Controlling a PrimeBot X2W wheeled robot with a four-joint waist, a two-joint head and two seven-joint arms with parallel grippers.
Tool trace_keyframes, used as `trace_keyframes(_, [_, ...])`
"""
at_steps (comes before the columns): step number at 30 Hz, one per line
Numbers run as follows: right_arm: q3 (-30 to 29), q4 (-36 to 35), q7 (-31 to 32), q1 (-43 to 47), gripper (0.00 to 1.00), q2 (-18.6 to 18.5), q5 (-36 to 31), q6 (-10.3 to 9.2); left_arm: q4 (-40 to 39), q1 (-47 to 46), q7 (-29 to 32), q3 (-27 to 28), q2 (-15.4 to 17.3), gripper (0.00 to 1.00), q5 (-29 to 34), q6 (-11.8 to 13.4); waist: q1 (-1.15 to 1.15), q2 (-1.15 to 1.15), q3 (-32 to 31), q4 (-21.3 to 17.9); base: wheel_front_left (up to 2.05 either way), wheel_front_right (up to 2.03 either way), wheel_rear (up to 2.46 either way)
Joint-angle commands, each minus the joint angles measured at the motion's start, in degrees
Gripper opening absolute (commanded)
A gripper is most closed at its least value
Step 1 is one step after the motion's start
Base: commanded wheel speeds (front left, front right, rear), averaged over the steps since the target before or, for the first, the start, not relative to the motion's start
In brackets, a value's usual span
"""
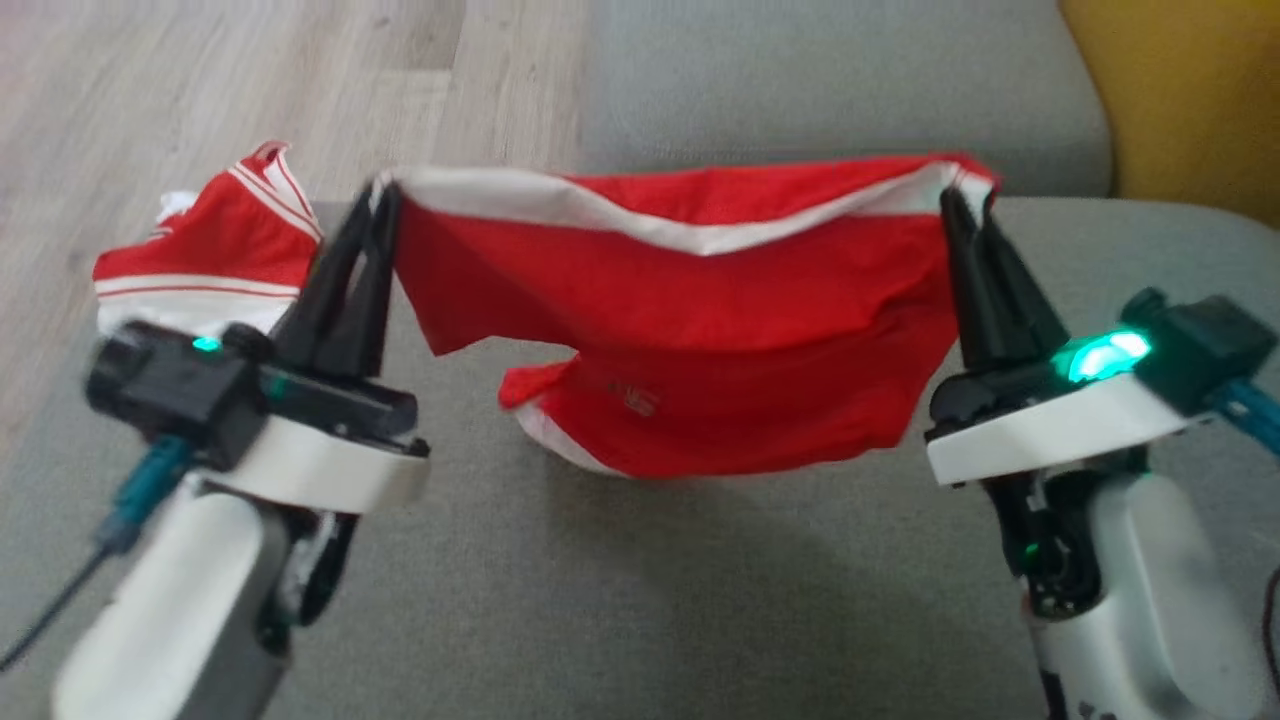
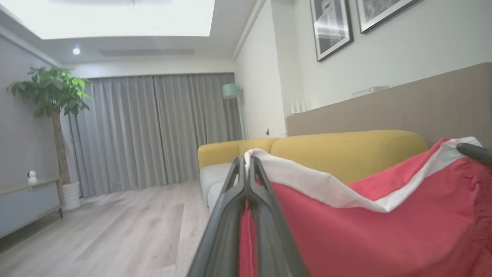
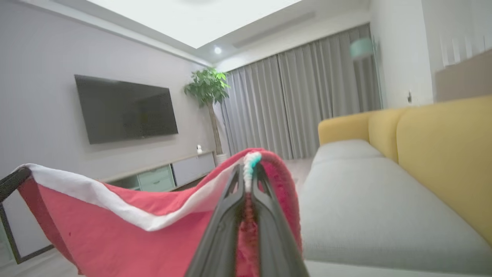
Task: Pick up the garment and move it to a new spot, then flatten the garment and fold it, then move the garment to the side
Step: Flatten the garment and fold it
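The garment [image 1: 690, 340], red shorts with a white side stripe, hangs stretched between my two grippers above the grey sofa seat [image 1: 620, 600]. My left gripper [image 1: 382, 190] is shut on the leg-hem end of the stripe, and my right gripper [image 1: 965, 195] is shut on the waist end. The cloth sags in the middle and its lower edge hangs close over the cushion. In the left wrist view the left gripper [image 2: 246, 163] pinches the white band of the garment [image 2: 365, 231]. In the right wrist view the right gripper [image 3: 248, 169] clamps the bunched band of the garment [image 3: 127, 227].
A second red and white garment [image 1: 215, 245] lies bunched at the seat's left edge, behind my left wrist. Wooden floor [image 1: 200, 90] lies beyond on the left. A yellow sofa back [image 1: 1190, 90] rises at the far right. A TV [image 3: 125, 107] and low cabinet stand across the room.
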Motion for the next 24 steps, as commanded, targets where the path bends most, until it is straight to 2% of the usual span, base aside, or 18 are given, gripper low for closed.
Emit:
trace_keyframes(1, [1.42, -3.13, 0.23, -2.24, 0.0, -0.18, -0.04, -0.04, -2.95, -4.02, 0.68, 3.39, 2.33, 0.0, 0.54, 0.44, 0.0, 0.0, -0.68, -0.45, 0.0, 0.0, 0.0])
trace_keyframes(8, [0.44, -15.45, 4.1, -2.17, 0.0, -0.18, -0.74, -0.04, -16.66, -8.66, 9.44, 5.51, 7.45, 0.0, 2.18, 1.54, 0.0, 0.0, -2.4, -1.81, 0.0, 0.0, 0.0])
trace_keyframes(13, [-0.9, -18.2, 7.48, -2.4, 0.0, -0.18, -1.64, -0.04, -18.54, -11.61, 14.47, 5.53, 9.26, 0.0, 1.49, 0.63, 0.0, 0.0, -1.09, -2.6, 0.0, 0.0, 0.0])
trace_keyframes(15, [-1.11, -16.92, 8.22, -2.93, 0.0, -0.18, -0.31, -0.04, -16.99, -12.29, 15.44, 5.3, 8.98, 0.0, 0.21, 0.07, 0.0, 0.0, 0.27, -2.76, 0.0, 0.0, 0.0])
trace_keyframes(19, [-0.62, -9.27, 9.2, -6.97, 0.0, -0.18, -0.24, -0.04, -10.24, -13.92, 16.03, 5.37, 7.31, 0.0, -4.02, -1.51, 0.0, 0.0, 5.32, -3.19, 0.0, 0.0, 0.0])
trace_keyframes(24, [-0.17, 1.29, 7.41, -19.62, 0.0, -0.41, -2.85, -0.04, -1.77, -22.25, 15.13, 5.69, 7.17, 0.0, -4.19, -4.98, 0.0, 0.0, 14.26, -3.53, 0.0, 0.0, 0.0])
